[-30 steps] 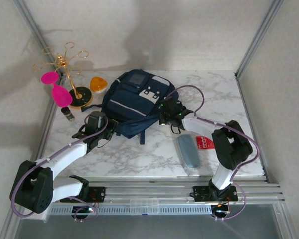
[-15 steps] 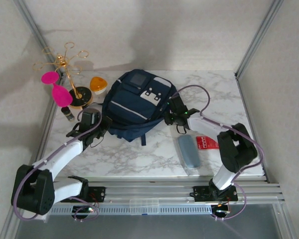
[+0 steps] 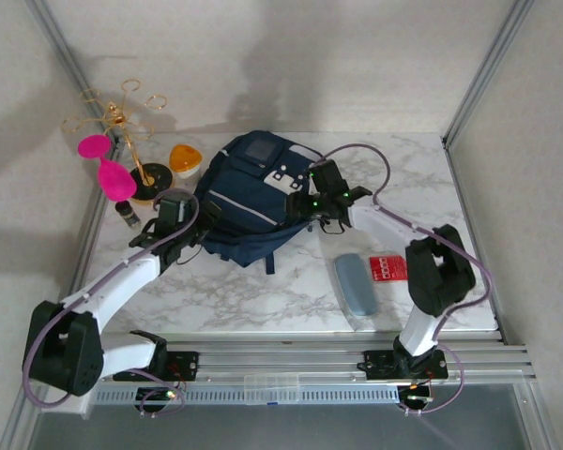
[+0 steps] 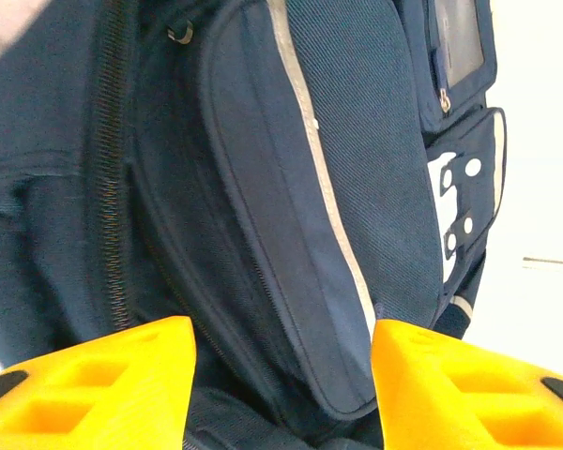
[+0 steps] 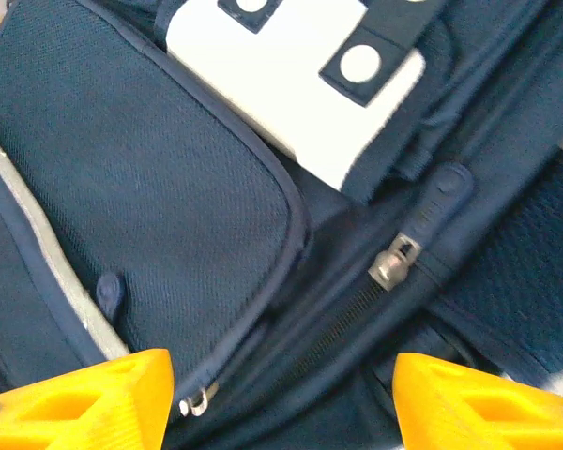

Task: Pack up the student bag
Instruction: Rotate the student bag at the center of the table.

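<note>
Here, navy student bag [image 3: 249, 199], white patch [image 5: 291, 94], red packet [image 3: 388, 268], print unreadable.

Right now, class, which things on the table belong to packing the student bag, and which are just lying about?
Job, likely: student bag; grey-blue case; red packet.
Lying about, likely: gold wire stand; pink paddles; orange wedge; small dark bottle.

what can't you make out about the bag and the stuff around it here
- student bag inside: hidden by its own fabric, every view.
- lower end of its zip: left wrist view, cut off behind a finger of the left gripper.
- red card print: top view, too small.
- small dark bottle: top view, too small for detail.
</note>
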You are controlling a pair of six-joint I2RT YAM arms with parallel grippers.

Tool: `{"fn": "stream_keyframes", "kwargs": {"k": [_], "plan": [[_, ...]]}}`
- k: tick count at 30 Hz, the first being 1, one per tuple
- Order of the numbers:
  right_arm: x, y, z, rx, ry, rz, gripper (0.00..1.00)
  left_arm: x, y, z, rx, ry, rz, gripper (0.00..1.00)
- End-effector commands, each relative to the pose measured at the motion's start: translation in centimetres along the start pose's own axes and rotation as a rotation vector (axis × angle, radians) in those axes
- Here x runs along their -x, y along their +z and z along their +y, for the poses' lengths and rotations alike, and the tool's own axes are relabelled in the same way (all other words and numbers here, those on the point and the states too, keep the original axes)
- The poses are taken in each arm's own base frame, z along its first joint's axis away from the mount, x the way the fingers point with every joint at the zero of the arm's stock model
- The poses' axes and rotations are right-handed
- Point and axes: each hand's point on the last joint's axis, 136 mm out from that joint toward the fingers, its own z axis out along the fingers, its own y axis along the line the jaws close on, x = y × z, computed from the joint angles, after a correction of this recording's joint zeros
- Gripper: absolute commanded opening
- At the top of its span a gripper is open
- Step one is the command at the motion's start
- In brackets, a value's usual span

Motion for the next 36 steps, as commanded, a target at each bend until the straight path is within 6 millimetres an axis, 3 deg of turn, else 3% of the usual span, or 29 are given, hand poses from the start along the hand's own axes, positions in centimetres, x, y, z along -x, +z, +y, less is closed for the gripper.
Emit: {"fn": "stream_keyframes", "kwargs": {"k": [1,4,8,13,15,25,31,36], "plan": [[0.9,1.5,0.5,0.016,0.037,0.036,0.65,0.1,1.0,-2.2,-0.051,0.000,-0.002,0.53],[1.8,2.6,-0.7,-0.043,0.052,0.041,0.65,-0.2,2.3,-2.3,-0.048,0.001,0.014,0.53],[4.1,2.5,-2.6,-0.124,0.084,-0.024,0.65,-0.1,3.6,-2.2,-0.024,0.009,0.016,0.54],[4.8,3.4,-5.7,-0.283,0.103,-0.024,0.60,-0.5,4.6,-2.3,-0.020,0.011,0.031,0.54],[5.6,3.7,-7.0,-0.270,0.164,-0.041,0.57,-0.8,5.0,-1.7,0.001,0.006,0.032,0.54],[8.5,6.7,-7.4,-0.262,0.148,-0.096,0.52,-1.7,5.8,0.4,0.073,0.024,0.023,0.58],[9.1,9.4,-8.3,-0.293,0.104,-0.092,0.57,-2.5,6.4,1.4,0.099,0.024,0.040,0.58],[9.2,10.7,-7.8,-0.261,0.080,-0.071,0.27,-2.8,7.3,1.7,0.117,0.042,0.045,0.59]]}}
